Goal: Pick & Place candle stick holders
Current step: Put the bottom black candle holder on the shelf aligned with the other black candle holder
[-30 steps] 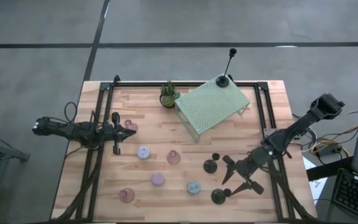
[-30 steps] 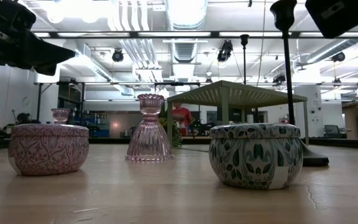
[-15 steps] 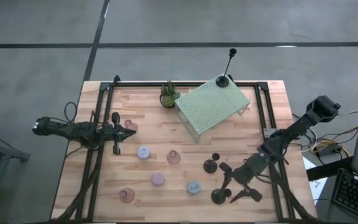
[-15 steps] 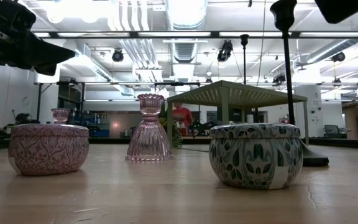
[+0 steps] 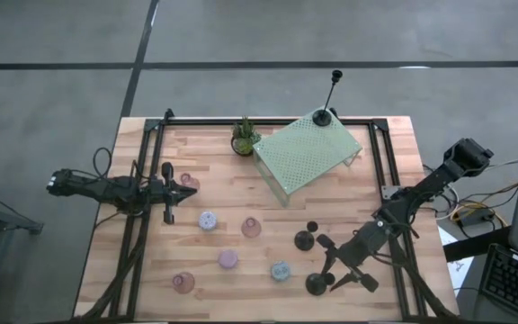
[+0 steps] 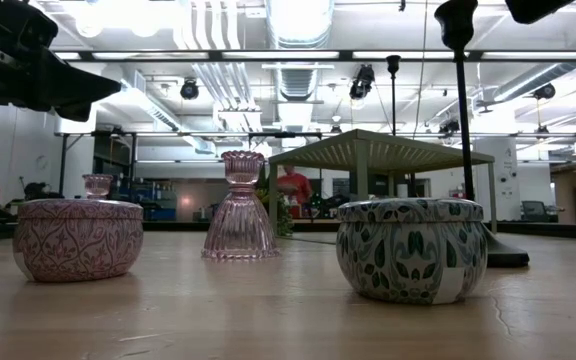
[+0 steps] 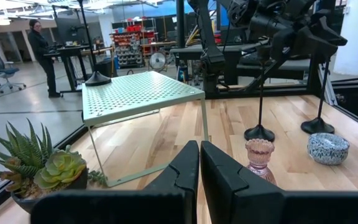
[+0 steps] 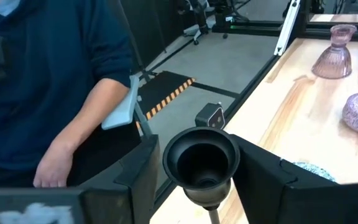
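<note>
Black metal candle stick holder [image 8: 202, 167], round base and thin stem, stands upright near the front right corner of the wooden tabletop [image 5: 223, 171]. The right claw [image 5: 334, 270] is positioned at its upper end: in the right wrist view the holder's open cup sits centred between the two dark fingers [image 8: 263, 176], with a narrow gap visible on each side. The claw is partly spread around the cup; contact is not confirmed.

The controlling relation is alignment. The holder's long axis runs vertically, and the fingers flank the cup from opposite sides, so closing should grip it squarely. The right arm is much the nearer; the left claw [image 7: 199, 165], pressed together and empty, waits at the tabletop's left side.

One more black holder stands just beside the first. The pale green perforated platform [image 5: 308, 151] lies well apart, toward the rear.
</note>
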You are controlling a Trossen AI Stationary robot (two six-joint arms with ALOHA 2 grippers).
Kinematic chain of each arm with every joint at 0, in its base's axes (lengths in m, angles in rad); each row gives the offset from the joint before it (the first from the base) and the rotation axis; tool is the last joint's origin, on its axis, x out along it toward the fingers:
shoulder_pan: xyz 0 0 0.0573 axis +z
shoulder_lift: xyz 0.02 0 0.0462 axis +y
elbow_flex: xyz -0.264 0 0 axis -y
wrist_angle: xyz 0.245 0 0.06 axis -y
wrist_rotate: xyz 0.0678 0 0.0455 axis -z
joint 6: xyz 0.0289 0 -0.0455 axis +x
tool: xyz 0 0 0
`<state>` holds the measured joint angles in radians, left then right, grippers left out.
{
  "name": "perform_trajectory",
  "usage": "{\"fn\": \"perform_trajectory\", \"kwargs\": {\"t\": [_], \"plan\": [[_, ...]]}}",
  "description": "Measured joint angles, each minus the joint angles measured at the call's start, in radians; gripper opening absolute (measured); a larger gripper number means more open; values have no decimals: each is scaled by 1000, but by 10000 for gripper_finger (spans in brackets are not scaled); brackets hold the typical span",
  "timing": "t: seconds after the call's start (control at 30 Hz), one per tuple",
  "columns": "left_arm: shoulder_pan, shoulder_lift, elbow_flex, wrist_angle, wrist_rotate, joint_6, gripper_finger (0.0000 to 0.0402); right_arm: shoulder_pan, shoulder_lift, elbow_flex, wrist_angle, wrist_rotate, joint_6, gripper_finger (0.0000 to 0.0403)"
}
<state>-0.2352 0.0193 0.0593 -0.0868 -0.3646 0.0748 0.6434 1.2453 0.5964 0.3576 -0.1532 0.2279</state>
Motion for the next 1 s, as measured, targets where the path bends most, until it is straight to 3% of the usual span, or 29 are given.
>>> {"fn": "perform_trajectory", "kwargs": {"t": [0.27, 0.53, 0.77, 0.87, 1.0], "plan": [[0, 0, 0, 0, 0, 0, 21, 0, 0, 0, 0, 2, -19, 126], [0, 0, 0, 0, 0, 0, 21, 0, -20, 3, -3, 30, -8, 152], [0, 0, 0, 0, 0, 0, 21, 0, -136, 3, -77, 35, 71, 133], [0, 0, 0, 0, 0, 0, 21, 0, -211, 4, -164, 84, 110, 133], [0, 0, 0, 0, 0, 0, 21, 0, -320, 4, -274, 233, 118, 143]]}}
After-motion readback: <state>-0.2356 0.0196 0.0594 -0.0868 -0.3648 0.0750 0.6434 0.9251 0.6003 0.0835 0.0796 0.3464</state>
